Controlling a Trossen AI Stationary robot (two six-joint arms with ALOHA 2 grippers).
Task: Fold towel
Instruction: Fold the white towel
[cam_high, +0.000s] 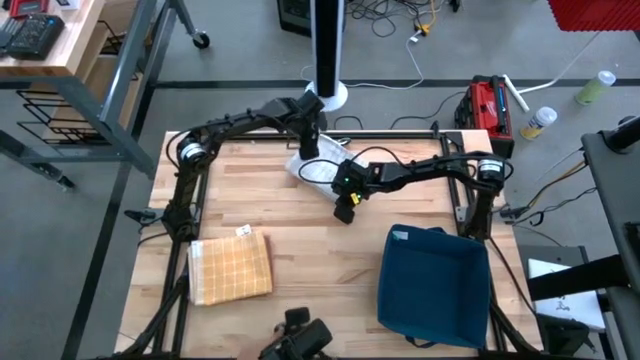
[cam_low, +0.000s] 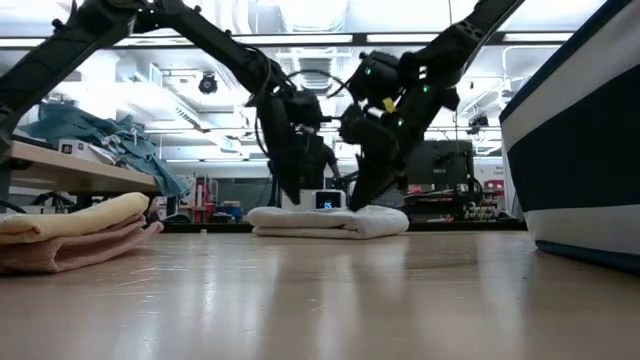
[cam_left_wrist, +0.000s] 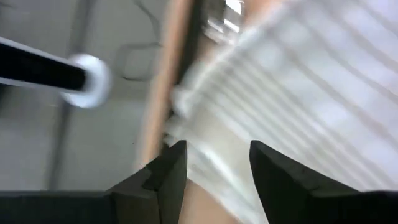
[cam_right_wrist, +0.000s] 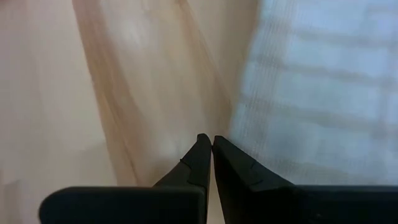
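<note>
Dark fingers of the left gripper (cam_left_wrist: 214, 171) stand parted over the white towel (cam_high: 318, 170) at the table's (cam_high: 300, 250) far edge, the right gripper (cam_right_wrist: 208, 152) pinched shut and empty beside it — a snagged fingertip could drag the fold apart.

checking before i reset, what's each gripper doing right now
Left gripper: open, over the white towel, holding nothing.
Right gripper: shut, empty, beside the towel's edge.
</note>
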